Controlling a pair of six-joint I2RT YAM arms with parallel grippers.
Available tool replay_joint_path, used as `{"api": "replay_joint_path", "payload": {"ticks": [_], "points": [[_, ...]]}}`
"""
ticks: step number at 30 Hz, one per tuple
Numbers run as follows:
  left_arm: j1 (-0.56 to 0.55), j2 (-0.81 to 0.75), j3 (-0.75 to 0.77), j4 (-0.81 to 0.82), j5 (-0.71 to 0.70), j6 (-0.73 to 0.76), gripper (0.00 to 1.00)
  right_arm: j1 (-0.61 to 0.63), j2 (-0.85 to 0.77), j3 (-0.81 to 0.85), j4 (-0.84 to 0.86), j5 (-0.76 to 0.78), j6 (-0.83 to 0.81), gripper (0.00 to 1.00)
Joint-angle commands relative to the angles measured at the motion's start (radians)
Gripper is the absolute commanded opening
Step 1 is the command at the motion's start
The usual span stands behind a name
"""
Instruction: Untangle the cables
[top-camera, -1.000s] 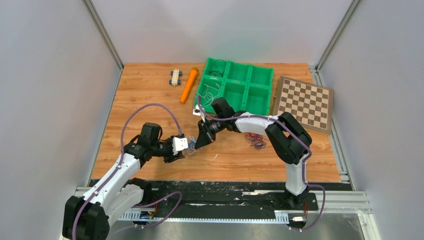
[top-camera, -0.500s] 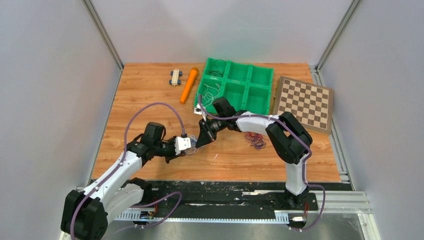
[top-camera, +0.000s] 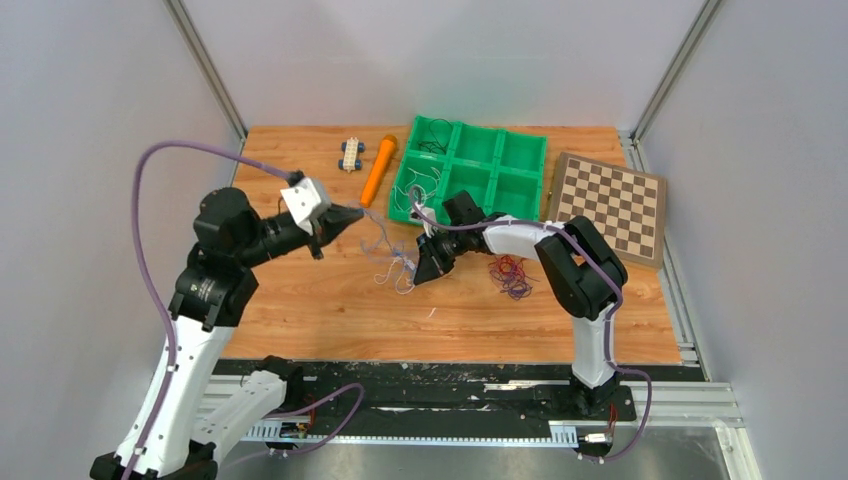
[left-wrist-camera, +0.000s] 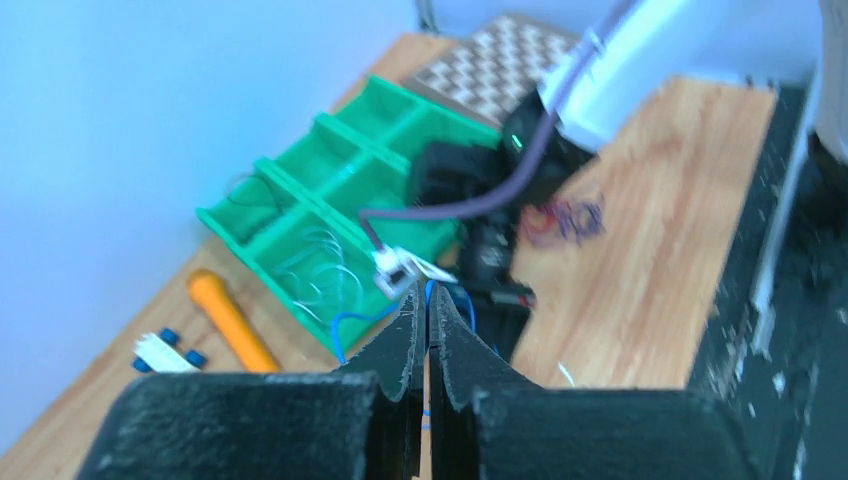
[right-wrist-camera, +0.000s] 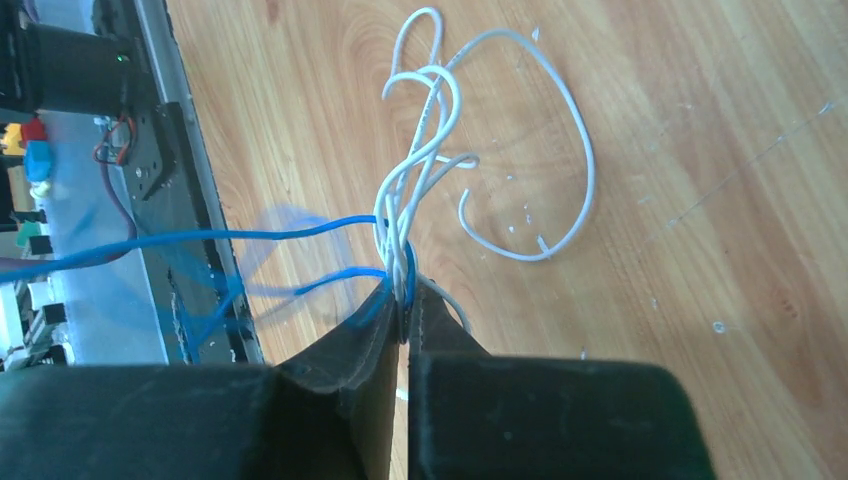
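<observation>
A clump of thin white and blue cables (top-camera: 393, 262) hangs between my two grippers over the wood table. My left gripper (top-camera: 358, 213) is raised and shut on a blue cable (left-wrist-camera: 352, 322); its jaws are closed with the strand between them. My right gripper (top-camera: 418, 276) sits low by the clump, shut on a bundle of white and blue cables (right-wrist-camera: 405, 215). White loops (right-wrist-camera: 520, 150) curl on the table beyond its tips. A second small clump of red and purple cables (top-camera: 510, 273) lies on the table to the right. More thin white strands lie in the green tray (top-camera: 420, 185).
A green compartment tray (top-camera: 505, 175) stands at the back centre. An orange marker (top-camera: 378, 170) and a small white and blue block (top-camera: 350, 154) lie to its left. A chessboard (top-camera: 610, 207) lies at the back right.
My left arm has lifted and swung back to the left, pulling the blue cable up and stretching strands out of the clump. My right gripper moved slightly right, still holding the bundle.
</observation>
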Motion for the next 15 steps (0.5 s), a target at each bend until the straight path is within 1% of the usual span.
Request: {"api": "replay_joint_path", "payload": {"ticks": [1, 5, 7, 11, 13, 15], "points": [[0.072, 0.084, 0.19, 0.154, 0.0, -0.217, 0.0, 0.007, 0.007, -0.014, -0.037, 0.039, -0.069, 0.06], [0.129, 0.166, 0.369, 0.26, -0.042, -0.308, 0.0, 0.007, 0.008, -0.04, -0.049, 0.058, -0.09, 0.05], [0.15, 0.209, 0.454, 0.3, -0.068, -0.331, 0.0, 0.007, 0.007, -0.052, -0.052, 0.068, -0.099, 0.0], [0.167, 0.287, 0.597, 0.367, -0.123, -0.37, 0.0, 0.007, 0.007, -0.076, -0.065, 0.084, -0.117, 0.0], [0.168, 0.328, 0.658, 0.387, -0.127, -0.379, 0.0, 0.007, 0.007, -0.088, -0.069, 0.082, -0.122, 0.0], [0.169, 0.363, 0.69, 0.394, -0.102, -0.382, 0.0, 0.007, 0.0, -0.09, -0.074, 0.066, -0.125, 0.07]]}}
